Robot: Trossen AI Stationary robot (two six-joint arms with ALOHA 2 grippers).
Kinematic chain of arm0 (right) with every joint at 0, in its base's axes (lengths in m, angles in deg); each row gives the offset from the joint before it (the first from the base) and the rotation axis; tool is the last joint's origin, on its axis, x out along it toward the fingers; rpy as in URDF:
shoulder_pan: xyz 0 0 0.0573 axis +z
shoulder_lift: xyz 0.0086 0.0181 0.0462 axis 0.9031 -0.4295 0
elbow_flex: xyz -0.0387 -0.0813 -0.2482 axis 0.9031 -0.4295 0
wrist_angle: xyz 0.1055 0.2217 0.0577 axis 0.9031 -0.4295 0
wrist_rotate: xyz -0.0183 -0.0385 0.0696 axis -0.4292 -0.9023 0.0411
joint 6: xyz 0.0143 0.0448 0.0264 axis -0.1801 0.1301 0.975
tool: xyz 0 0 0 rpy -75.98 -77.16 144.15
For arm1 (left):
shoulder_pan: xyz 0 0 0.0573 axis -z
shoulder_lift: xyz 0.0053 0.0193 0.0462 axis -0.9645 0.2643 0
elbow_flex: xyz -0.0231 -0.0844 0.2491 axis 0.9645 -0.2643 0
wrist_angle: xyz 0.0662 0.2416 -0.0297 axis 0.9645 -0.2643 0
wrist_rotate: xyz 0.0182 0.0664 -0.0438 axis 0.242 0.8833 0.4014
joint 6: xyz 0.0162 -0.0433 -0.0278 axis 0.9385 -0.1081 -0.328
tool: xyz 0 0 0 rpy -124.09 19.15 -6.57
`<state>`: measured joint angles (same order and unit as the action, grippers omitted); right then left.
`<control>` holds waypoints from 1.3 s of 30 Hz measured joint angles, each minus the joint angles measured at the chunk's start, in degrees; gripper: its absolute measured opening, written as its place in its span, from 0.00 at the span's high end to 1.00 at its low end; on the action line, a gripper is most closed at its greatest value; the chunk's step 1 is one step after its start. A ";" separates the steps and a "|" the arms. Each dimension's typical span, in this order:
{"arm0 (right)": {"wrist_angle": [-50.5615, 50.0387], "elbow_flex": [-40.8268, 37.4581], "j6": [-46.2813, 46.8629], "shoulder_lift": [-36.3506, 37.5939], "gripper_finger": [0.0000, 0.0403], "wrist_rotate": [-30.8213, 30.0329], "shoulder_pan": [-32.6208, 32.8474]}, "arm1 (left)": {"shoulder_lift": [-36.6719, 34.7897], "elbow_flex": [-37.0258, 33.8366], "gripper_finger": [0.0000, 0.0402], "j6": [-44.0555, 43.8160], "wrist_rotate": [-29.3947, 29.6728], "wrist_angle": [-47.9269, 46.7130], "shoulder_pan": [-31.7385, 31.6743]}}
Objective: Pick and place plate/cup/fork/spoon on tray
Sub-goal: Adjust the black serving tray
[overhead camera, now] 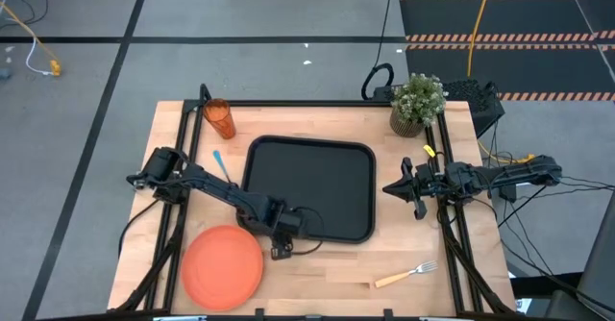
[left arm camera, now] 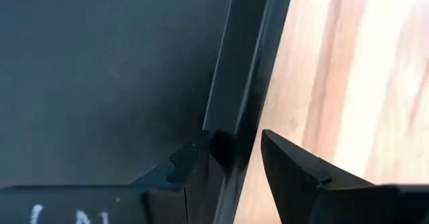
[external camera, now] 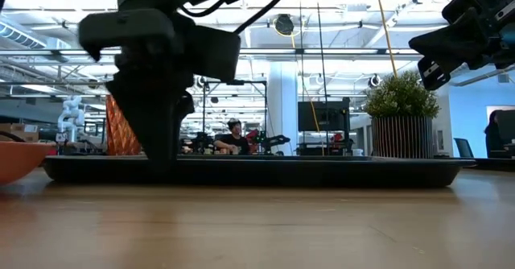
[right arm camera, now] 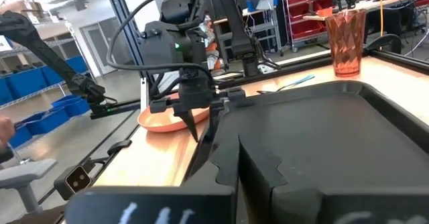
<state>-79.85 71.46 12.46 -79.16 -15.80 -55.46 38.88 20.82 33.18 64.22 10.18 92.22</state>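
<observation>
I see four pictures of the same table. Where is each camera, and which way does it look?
High view: overhead, straight down on the table, both arms, tray, plate.
Low view: table height, level across the tray's rim into the room; arms overhead.
Left wrist view: close on the tray rim between the left end effector's fingers.
Right wrist view: across the tray to the left arm and cup.
All share the tray.
</observation>
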 joint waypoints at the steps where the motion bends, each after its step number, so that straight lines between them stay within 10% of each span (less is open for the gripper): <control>1: -0.01 0.00 0.01 0.00 1.00 0.00 0.00 | 0.00 -0.02 0.66 -0.22 -0.38 0.46 0.00; 39: -0.08 -0.01 -0.02 0.00 1.00 0.02 0.00 | 0.00 -0.02 0.67 -18.71 -0.85 2.82 -2.81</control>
<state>-79.93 71.45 12.44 -79.16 -15.78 -55.46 38.88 20.81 14.47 63.37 13.00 89.41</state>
